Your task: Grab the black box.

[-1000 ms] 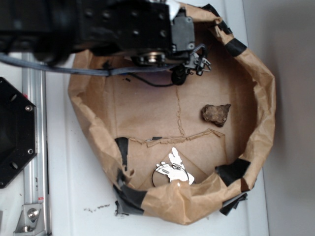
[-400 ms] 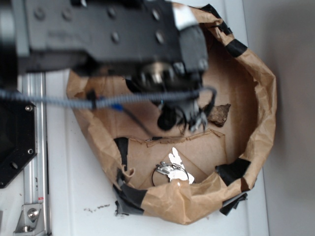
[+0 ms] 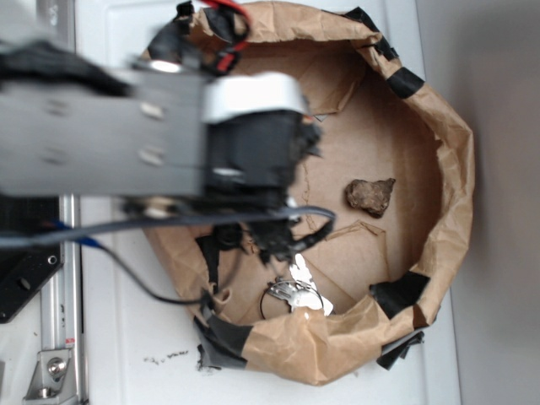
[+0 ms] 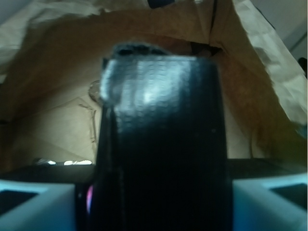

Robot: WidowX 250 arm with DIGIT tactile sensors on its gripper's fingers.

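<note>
Wrist view shows the box (image 4: 161, 144) clamped upright between your gripper (image 4: 154, 202) fingers, filling the frame above the paper bin (image 4: 48, 96). Grab looks made; next, lift it straight up.

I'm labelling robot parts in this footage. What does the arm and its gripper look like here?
The arm is blocky, black and blurred grey, with a pale band near the wrist. A grey-blue cable runs beneath it and red wires show above. The gripper is black; a finger looks wrapped in glossy black tape.
</note>
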